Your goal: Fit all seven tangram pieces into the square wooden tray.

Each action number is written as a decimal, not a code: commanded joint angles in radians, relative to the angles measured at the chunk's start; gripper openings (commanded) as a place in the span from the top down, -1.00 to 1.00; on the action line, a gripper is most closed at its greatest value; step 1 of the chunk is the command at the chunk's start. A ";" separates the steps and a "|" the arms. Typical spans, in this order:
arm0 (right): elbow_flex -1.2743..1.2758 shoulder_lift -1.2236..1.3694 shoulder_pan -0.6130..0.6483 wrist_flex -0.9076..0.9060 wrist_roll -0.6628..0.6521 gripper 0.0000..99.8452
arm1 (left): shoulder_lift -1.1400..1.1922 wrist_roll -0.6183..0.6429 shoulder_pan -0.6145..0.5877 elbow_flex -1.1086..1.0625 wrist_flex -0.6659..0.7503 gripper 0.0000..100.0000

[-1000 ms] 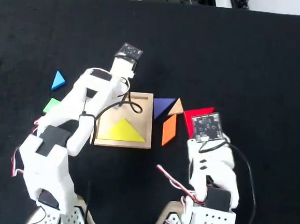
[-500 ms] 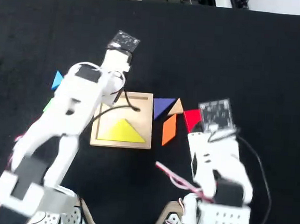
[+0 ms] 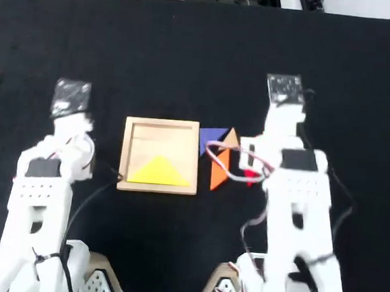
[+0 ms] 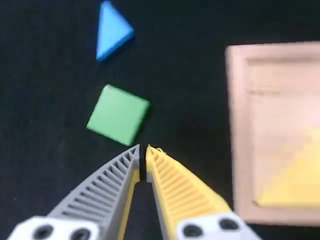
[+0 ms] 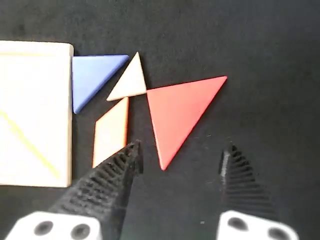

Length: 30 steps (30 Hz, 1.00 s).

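**A:** How far along is the puzzle?

**B:** One piece of seven is in. The yellow triangle (image 3: 158,171) lies in the tray (image 3: 126,151), along the side nearest the arm bases. The other six are out on the table (image 3: 189,51).

**A:** Where are they?

**B:** Four are packed close together to the right of the tray. They are the dark blue triangle (image 5: 95,75), right up against the tray wall, the tan triangle (image 5: 130,80), the orange piece (image 5: 111,132) and the red triangle (image 5: 180,112). On the left lie the green square (image 4: 118,114) and the light blue triangle (image 4: 112,30), apart from the tray.

**A:** And the tools?

**B:** Your right tool (image 5: 182,150) hangs spread wide over the red triangle's near corner and holds nothing. Your left tool (image 4: 143,152) is pinched together and empty, with its tips just short of the green square.

**A:** So which step is this?

**B:** I judge it the pick of the second piece, most likely the red triangle.

**A:** What does the next move call for?

**B:** Lower the right tool until one finger sits on each side of the red triangle. The piece is thin and flat, so you probably need to go right down to the table to catch its edges. Keep the inner finger off the orange piece, which sits just beside it. If you take the green square first, part the left tool's fingers before you descend.
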State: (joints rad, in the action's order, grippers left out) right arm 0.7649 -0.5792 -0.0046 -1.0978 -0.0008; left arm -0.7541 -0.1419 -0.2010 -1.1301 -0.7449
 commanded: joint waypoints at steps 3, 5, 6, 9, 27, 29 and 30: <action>-0.203 0.298 0.018 -0.002 0.152 0.46 | -0.032 0.120 -0.074 -0.143 0.236 0.94; -0.259 0.400 0.021 0.000 0.178 0.46 | -0.032 0.120 -0.056 -0.163 0.262 0.94; -0.288 0.450 0.021 0.000 0.193 0.46 | -0.032 0.120 -0.048 -0.173 0.278 0.94; -0.387 0.602 0.018 0.000 0.209 0.46 | -0.032 0.120 -0.039 -0.188 0.308 0.94; -0.575 0.878 0.008 0.000 0.207 0.45 | -0.028 0.080 -0.035 -0.191 0.311 0.94; -0.575 0.878 0.008 0.000 0.207 0.45 | -0.028 0.080 -0.035 -0.191 0.311 0.94; -0.575 0.878 0.008 0.000 0.207 0.44 | -0.029 0.080 -0.036 -0.191 0.311 0.94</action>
State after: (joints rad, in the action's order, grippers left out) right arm 0.2401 0.3061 -0.0015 -1.0963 0.1987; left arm -0.7633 -0.0514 -0.2501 -1.3265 -0.4519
